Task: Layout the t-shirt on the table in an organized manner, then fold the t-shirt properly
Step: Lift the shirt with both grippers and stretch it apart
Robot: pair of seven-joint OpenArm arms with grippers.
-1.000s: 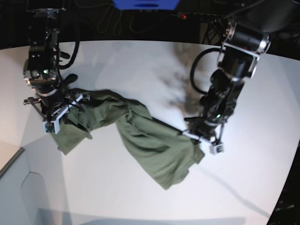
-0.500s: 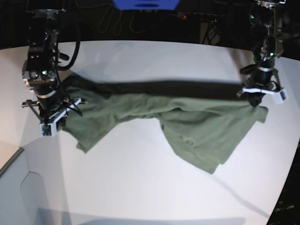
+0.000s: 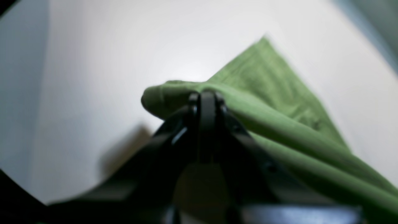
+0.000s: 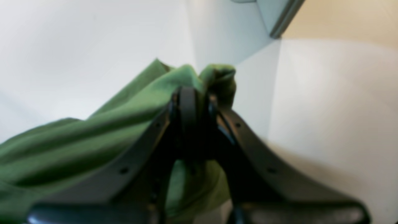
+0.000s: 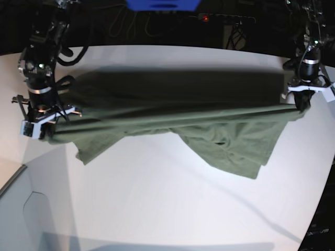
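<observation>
The olive-green t-shirt (image 5: 209, 130) hangs stretched in a taut band between my two grippers, above the white table (image 5: 157, 209), with its lower part sagging towards the tabletop. At the base view's right edge, my left gripper (image 5: 302, 104) is shut on one end of the cloth. The left wrist view shows that left gripper (image 3: 206, 95) pinching a fold of the t-shirt (image 3: 273, 93). My right gripper (image 5: 49, 125), on the base view's left, is shut on the other end. In the right wrist view the right gripper (image 4: 192, 93) bites bunched t-shirt (image 4: 93, 137) fabric.
A grey panel (image 5: 31, 219) sits at the table's near-left corner, and the grey panel (image 4: 224, 40) also shows beyond the right gripper. Behind the table's far edge are dark cables, a blue object (image 5: 162, 4) and a power strip with a red light (image 5: 205, 18).
My left gripper swung out to the table's far right edge with its end of the shirt. The crumpled shirt was pulled out into a long taut band and lifted.
</observation>
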